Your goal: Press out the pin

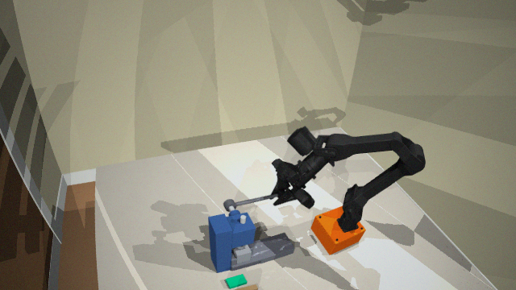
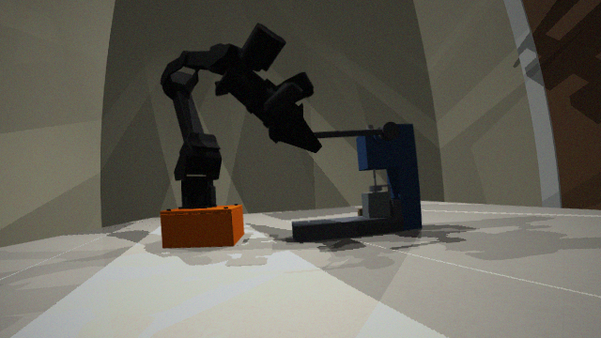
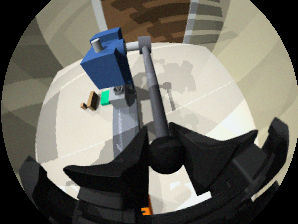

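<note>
Now, block (image 1: 243, 254) (image 2: 376, 205) (image 3: 120, 96): sitting on the press bed (image 1: 278, 249) (image 2: 324, 228) (image 3: 126, 125), under the punch (image 2: 375, 177) — pin alignment, can't tell.
Lever (image 1: 254, 200) (image 2: 345, 133) (image 3: 156, 95): running nearly level, so the pressing is probably only starting, or the return is ending — can't tell which.
Left to do: letting go at least, block unmoved.
Tool (image 1: 278, 196) (image 2: 318, 143) (image 3: 157, 127): closing narrowly on the lever's end, gripping it by the ball knob (image 3: 166, 156).

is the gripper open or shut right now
Shut on the grey metal lever: its black ball knob sits between the black fingers.
</note>
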### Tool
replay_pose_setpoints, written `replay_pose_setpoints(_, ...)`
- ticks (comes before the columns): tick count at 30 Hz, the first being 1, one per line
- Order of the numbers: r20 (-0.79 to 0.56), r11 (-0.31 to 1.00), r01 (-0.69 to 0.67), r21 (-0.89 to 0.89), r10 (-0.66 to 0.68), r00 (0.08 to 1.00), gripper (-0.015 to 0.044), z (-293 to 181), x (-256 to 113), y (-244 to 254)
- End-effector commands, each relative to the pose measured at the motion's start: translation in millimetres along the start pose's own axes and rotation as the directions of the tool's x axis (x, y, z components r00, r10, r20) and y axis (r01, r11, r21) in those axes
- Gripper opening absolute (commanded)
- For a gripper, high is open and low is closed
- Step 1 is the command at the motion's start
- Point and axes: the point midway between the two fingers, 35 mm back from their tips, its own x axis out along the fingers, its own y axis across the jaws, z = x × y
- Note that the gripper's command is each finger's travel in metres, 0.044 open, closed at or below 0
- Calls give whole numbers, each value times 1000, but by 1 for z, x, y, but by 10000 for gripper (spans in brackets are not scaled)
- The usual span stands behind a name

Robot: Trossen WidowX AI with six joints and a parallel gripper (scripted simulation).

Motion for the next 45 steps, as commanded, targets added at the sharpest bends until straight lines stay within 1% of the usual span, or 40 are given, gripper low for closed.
replay_pose_setpoints(1, 5, 1000, 1, -1, -1, 1000, 0, 4, -3, -1)
replay_pose_setpoints(45, 5, 1000, 1, -1, -1, 1000, 0, 22, -18, 0)
